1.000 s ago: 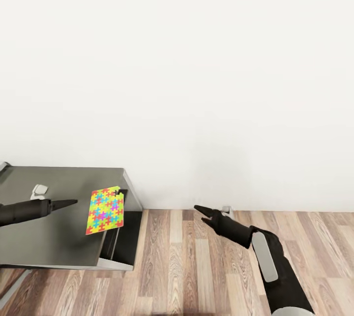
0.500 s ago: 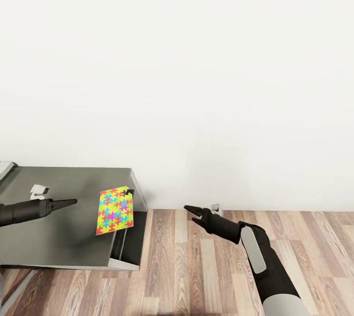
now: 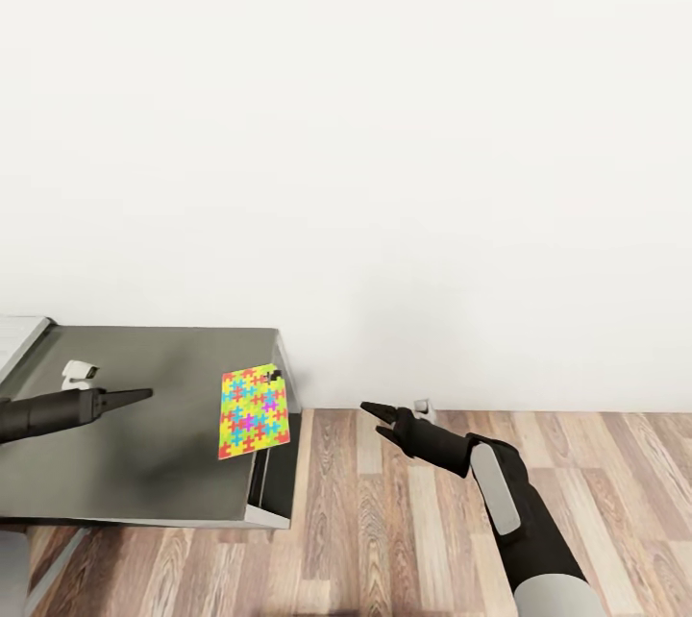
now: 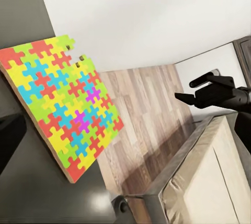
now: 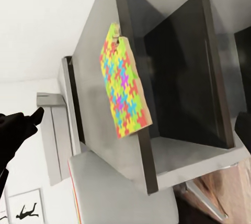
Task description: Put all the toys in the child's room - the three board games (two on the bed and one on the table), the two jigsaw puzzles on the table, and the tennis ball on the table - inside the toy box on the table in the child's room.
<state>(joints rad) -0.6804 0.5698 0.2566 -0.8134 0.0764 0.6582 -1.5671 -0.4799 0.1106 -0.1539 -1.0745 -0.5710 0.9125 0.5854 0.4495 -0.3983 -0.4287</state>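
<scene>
One jigsaw puzzle [image 3: 254, 411], a flat slab of bright interlocking pieces, lies on the dark grey table [image 3: 144, 463] at its right end, with one edge reaching the rim. It shows close up in the left wrist view [image 4: 63, 103] and edge-on in the right wrist view [image 5: 124, 85]. My left gripper [image 3: 144, 395] hovers over the table to the left of the puzzle, open and holding nothing. My right gripper [image 3: 370, 412] hangs over the floor to the right of the table, open and holding nothing; the left wrist view shows it too [image 4: 185, 90].
A small white part is mounted on my left arm. A pale desk corner [image 3: 19, 338] joins at far left. The table end has a dark open compartment [image 3: 274, 473]. Beyond are a white wall, wood floor [image 3: 404, 521] and a bed [image 4: 209, 182].
The camera has swung left, so the table and puzzle sit further right in the picture and the pale desk corner has come in. The right arm drew in slightly. The puzzle still lies untouched.
</scene>
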